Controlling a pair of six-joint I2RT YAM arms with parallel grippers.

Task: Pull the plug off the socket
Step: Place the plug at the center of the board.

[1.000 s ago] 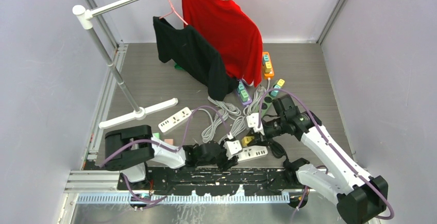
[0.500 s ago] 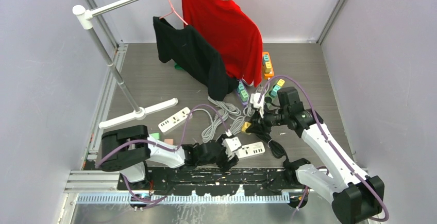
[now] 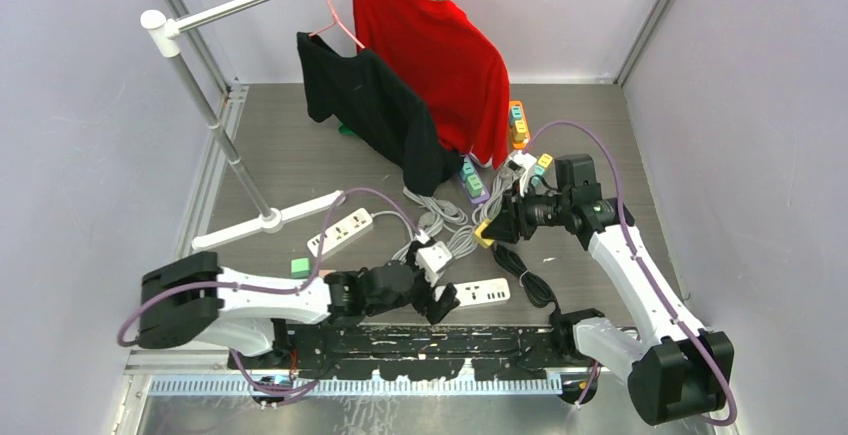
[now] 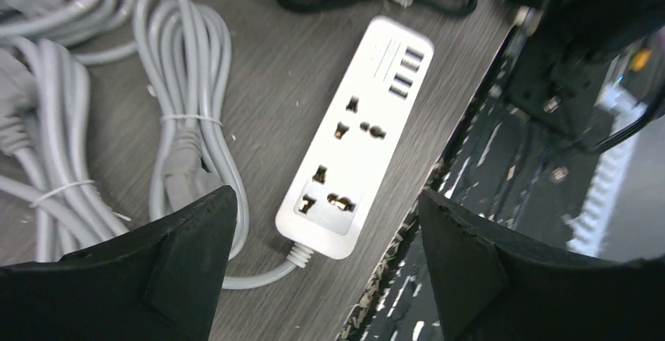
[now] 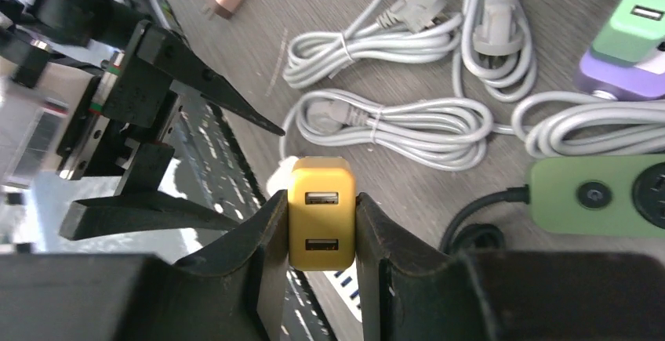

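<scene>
The pull looks done: the right gripper [image 5: 320, 202] clamps the yellow USB plug [image 5: 321, 235] aloft at twelve o'clock from the white power strip [image 4: 357, 133], which lies under the wide-open left gripper [image 4: 325, 204]; next, pass it to the left gripper.

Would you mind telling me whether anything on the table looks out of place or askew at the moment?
The white power strip lies askew at the near edge of the table, its cord end close to the brink, sockets empty. The yellow USB plug is held above the table, clamped in the right gripper. Nothing looks spilled or damaged.
</scene>
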